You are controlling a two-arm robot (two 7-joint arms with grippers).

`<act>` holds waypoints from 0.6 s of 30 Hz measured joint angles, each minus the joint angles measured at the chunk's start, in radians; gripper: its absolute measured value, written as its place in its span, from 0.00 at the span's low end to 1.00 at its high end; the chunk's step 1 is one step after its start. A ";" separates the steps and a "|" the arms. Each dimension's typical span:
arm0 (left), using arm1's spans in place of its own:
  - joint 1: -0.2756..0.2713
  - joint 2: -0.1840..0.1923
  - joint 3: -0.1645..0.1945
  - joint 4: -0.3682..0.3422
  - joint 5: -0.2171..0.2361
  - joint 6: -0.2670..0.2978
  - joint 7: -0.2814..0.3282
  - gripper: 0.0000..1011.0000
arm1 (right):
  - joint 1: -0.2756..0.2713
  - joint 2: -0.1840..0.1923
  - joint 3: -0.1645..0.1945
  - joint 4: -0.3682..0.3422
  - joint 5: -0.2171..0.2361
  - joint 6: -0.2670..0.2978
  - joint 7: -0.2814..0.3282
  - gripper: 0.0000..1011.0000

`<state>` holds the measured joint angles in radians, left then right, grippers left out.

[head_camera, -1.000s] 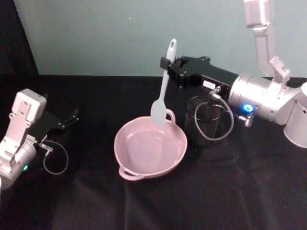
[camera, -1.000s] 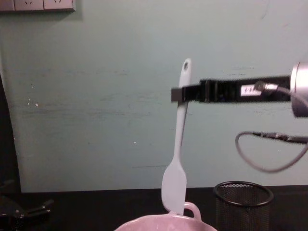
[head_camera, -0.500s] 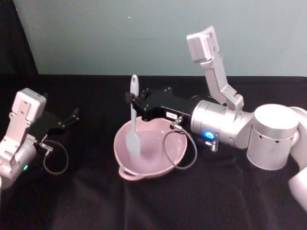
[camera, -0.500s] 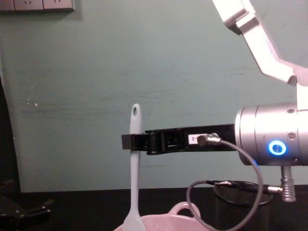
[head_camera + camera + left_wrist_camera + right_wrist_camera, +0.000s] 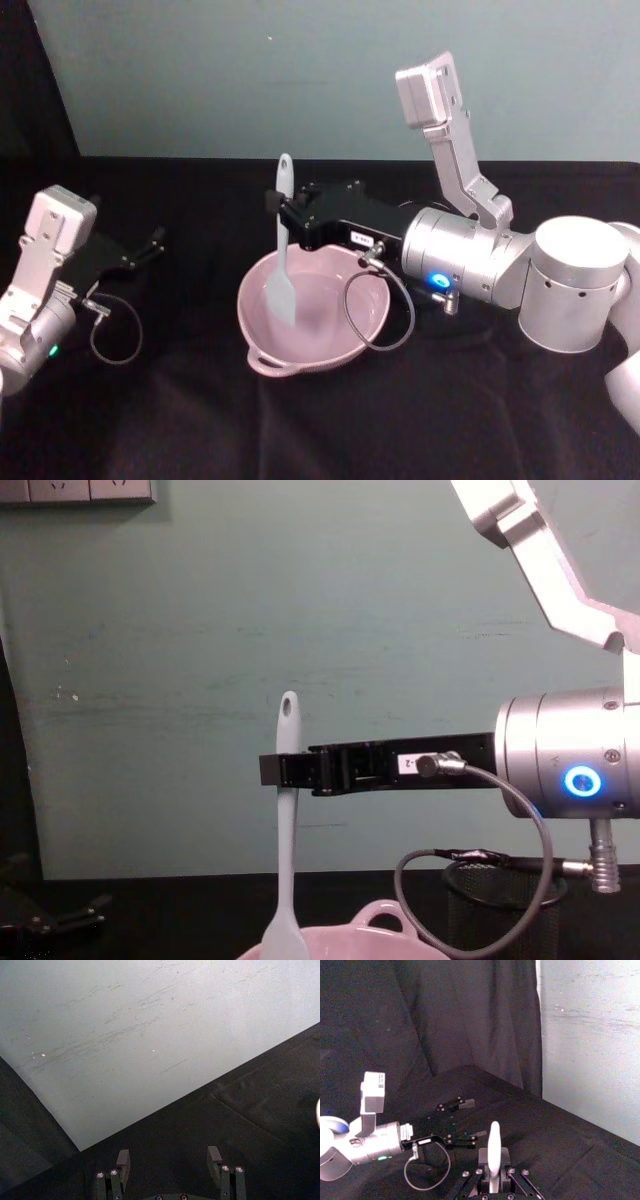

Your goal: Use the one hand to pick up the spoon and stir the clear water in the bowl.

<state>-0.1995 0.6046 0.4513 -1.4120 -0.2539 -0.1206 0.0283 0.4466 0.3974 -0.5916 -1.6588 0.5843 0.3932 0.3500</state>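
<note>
Head view: level right tool (image 5: 277, 205) holds spoon (image 5: 283, 270) upright in bowl (image 5: 310, 361).

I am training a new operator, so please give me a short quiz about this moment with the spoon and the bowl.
1. True or false: the spoon lies flat, with nothing holding it.
2. Where is the spoon's head? A) down inside the bowl; B) outside the bowl; C) pointing upward.
3. Fill in: the right pincer is shut on the spoon's ____.
Key: 1 false; 2 A; 3 handle.
</note>
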 joint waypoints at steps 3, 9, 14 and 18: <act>0.000 0.000 0.000 0.000 0.000 0.000 0.000 1.00 | 0.000 0.000 0.001 0.000 0.000 0.000 0.000 0.11; 0.000 0.000 0.000 0.000 0.000 0.000 0.000 1.00 | 0.001 0.001 0.002 -0.001 0.001 0.001 0.000 0.11; 0.000 0.000 0.000 0.000 0.000 0.000 0.000 1.00 | 0.001 0.001 0.002 -0.001 0.001 0.001 0.001 0.11; 0.000 0.000 0.000 0.000 0.000 0.000 0.000 1.00 | 0.005 0.003 -0.003 -0.002 -0.005 -0.001 0.002 0.11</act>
<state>-0.1995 0.6047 0.4514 -1.4120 -0.2539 -0.1205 0.0283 0.4518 0.4000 -0.5943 -1.6603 0.5790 0.3921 0.3524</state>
